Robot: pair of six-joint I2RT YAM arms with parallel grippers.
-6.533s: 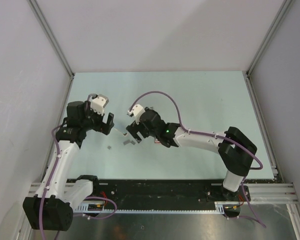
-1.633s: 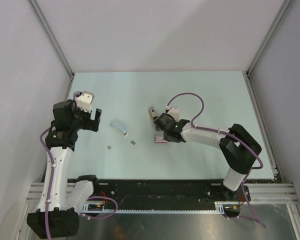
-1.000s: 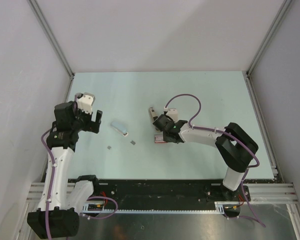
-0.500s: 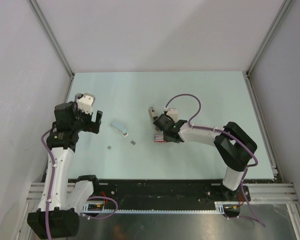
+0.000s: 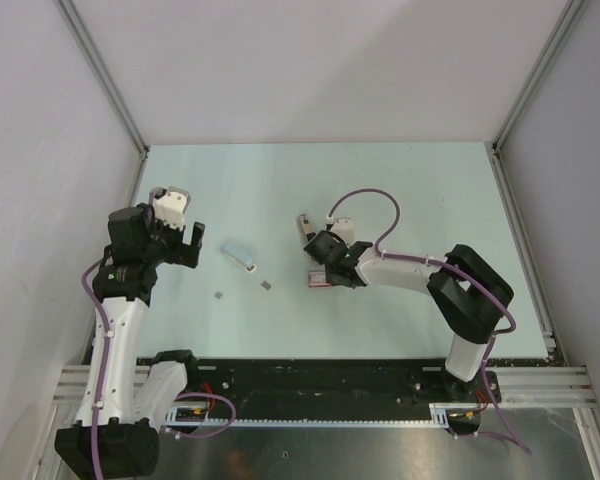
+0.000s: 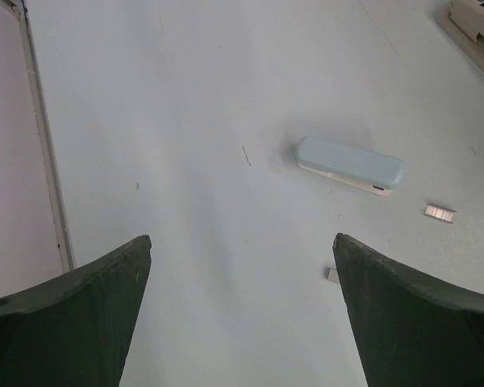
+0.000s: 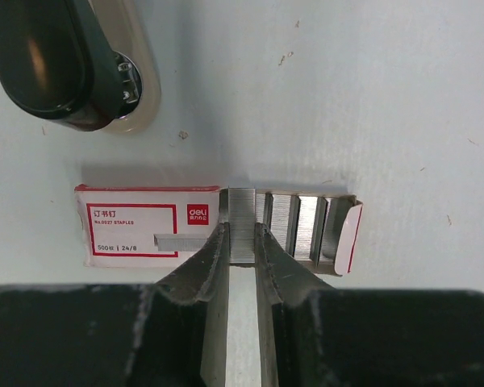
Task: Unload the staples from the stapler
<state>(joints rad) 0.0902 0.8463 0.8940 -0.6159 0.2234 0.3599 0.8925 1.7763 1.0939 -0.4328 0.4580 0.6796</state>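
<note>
While low over the box — right gripper tight on a staple strip.

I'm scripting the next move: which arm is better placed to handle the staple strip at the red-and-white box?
Right. The right gripper is shut on the staple strip in the open box; the left gripper hangs open, far off.

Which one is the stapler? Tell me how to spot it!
Find the right arm reaching to the middle of the pale table. Its jaws pinch staples in a flat red-and-white box, and the stapler lies just past that box, farther from the arm bases. It is the slim one with a beige base and a black top; the pale blue piece sits apart to its left.
</note>
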